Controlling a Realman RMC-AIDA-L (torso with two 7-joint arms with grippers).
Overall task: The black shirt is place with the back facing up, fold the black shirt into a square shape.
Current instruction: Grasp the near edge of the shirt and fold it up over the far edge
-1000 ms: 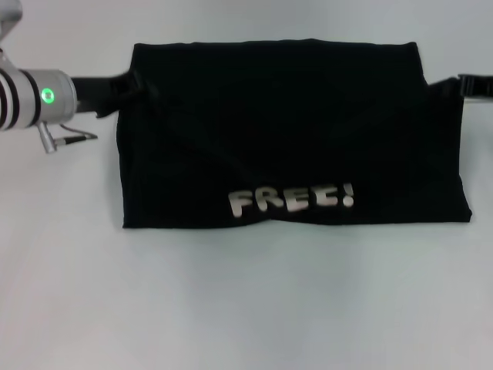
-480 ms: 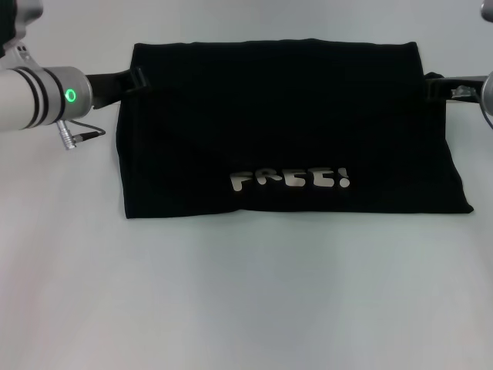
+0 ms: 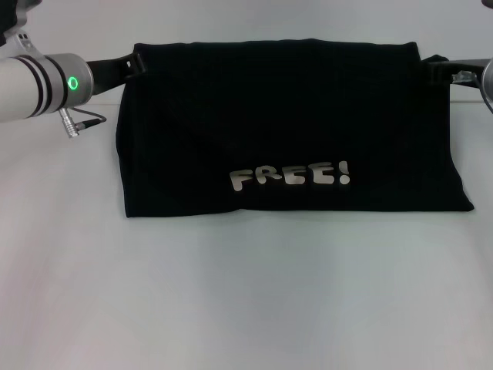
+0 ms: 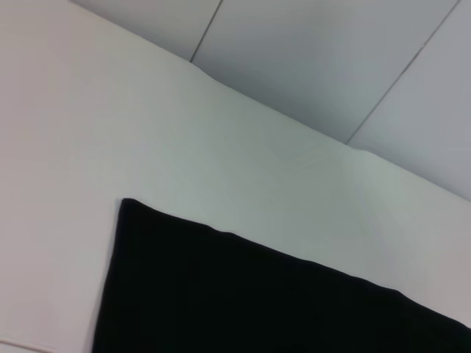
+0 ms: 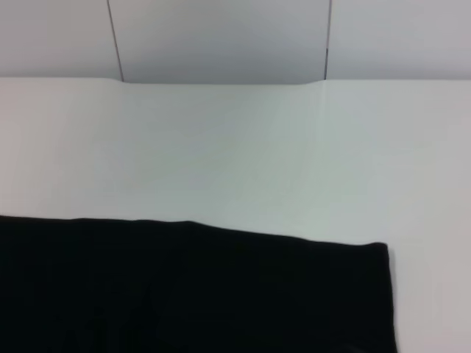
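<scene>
table [image 3: 246,301]: white, bare in the near half of the head view.
black shirt [image 3: 293,131]: folded into a wide rectangle, partly held up over the middle and far part of the table. Near edge is roughly straight, with the right near corner flaring out a little.
lettering [image 3: 291,177]: white "FREE!" facing up, just inside the shirt's near edge, slightly right of centre.
left gripper [image 3: 132,65]: at the shirt's far-left corner, black fingers reaching in from the left and meeting the fabric edge. Jaw state: cannot tell (black on black, no gap visible). Silver wrist with a green ring light sits well out to the left, off the cloth.
right gripper [image 3: 436,71]: at the shirt's far-right corner, mirroring the left one, tip at the fabric edge. Jaw state: closed on the cloth.
shirt vs jaws: the shirt spans the whole gap between the two grippers, and both contact points are at the sides, close to the far edge.
left wrist view: shows a shirt corner on white table, own fingers out of frame.
right wrist view: same, with a straight shirt edge and one corner.
wall [image 5: 221,37]: grey panels beyond the table's far edge.
</scene>
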